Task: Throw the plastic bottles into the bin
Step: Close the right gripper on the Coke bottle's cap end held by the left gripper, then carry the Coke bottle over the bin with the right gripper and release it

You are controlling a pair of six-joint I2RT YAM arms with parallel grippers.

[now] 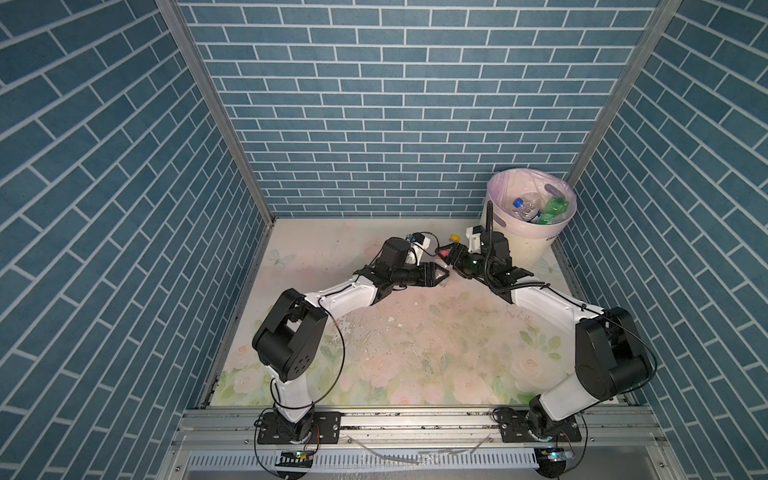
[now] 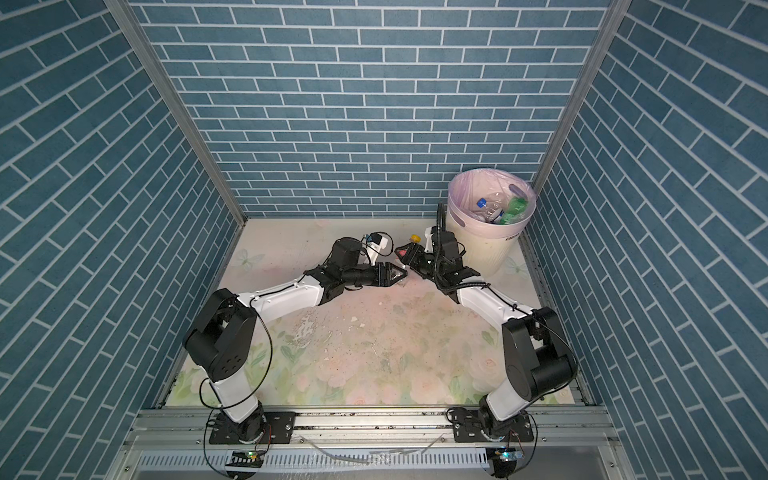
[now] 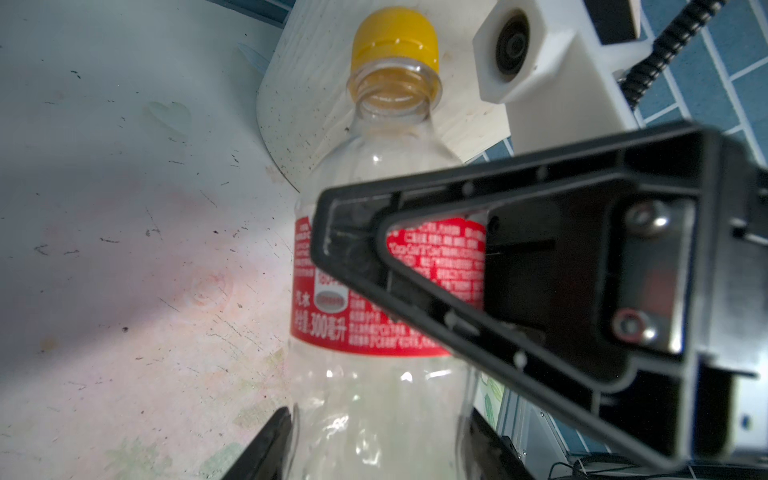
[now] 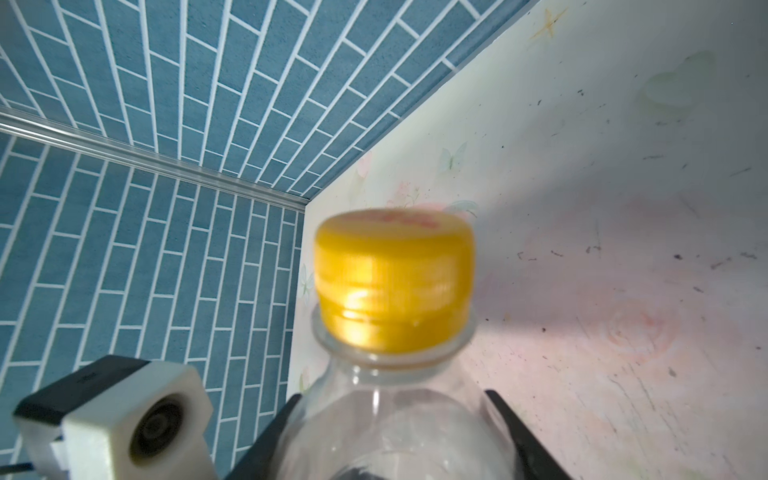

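A clear plastic bottle (image 3: pixel 374 174) with a red label and yellow cap (image 4: pixel 392 274) hangs between both grippers above the mat, left of the bin (image 1: pixel 528 245). My left gripper (image 3: pixel 376 453) is shut on its clear lower body, a finger on each side. My right gripper (image 4: pixel 399 436) is shut round the bottle below the neck; one of its fingers (image 3: pixel 353 249) crosses the label. In both top views the two grippers (image 1: pixel 442 274) (image 1: pixel 451 254) meet tip to tip, with the cap (image 2: pixel 414 238) sticking out behind. Inside the bin lie a green bottle (image 1: pixel 555 208) and clear ones (image 1: pixel 525 210).
The bin (image 2: pixel 482 249) stands in the back right corner against blue brick walls, its pink liner folded over the rim. The floral mat (image 1: pixel 415 340) is scuffed and spotted. A metal rail (image 1: pixel 415 424) with both arm bases runs along the front edge.
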